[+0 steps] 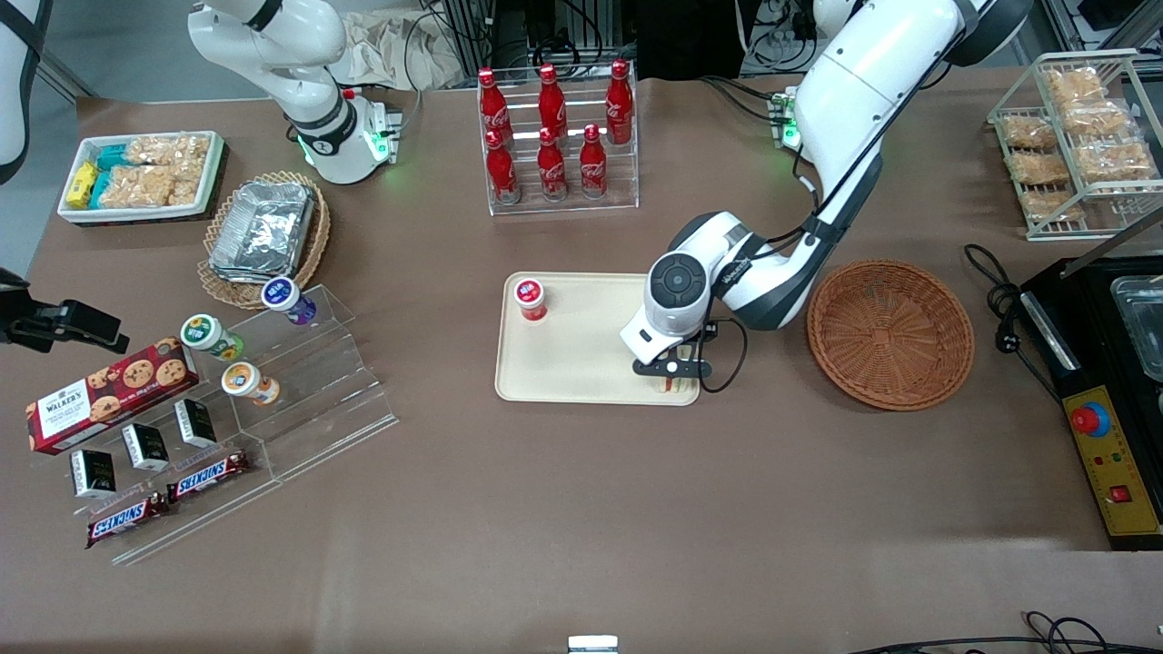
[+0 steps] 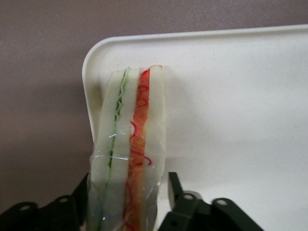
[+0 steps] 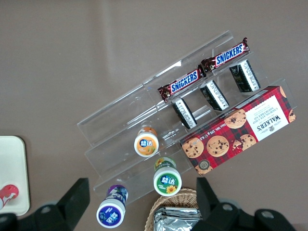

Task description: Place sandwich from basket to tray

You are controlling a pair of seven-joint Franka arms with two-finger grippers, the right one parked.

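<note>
Releasing sandwich (image 2: 129, 154), jaws opening from bread faces; long axis points toward tray (image 2: 231, 106) corner, layers edge-up.

A brown table (image 1: 563, 509) carries everything. The gripper (image 1: 672, 377) hangs low over the tray (image 1: 563, 363). Just beside it toward the working arm's end sits the basket (image 1: 890, 334); a bottle rack (image 1: 559, 136) stands farther from the camera, and a clear stepped stand (image 1: 273, 400) sits well apart toward the parked arm's end.
</note>
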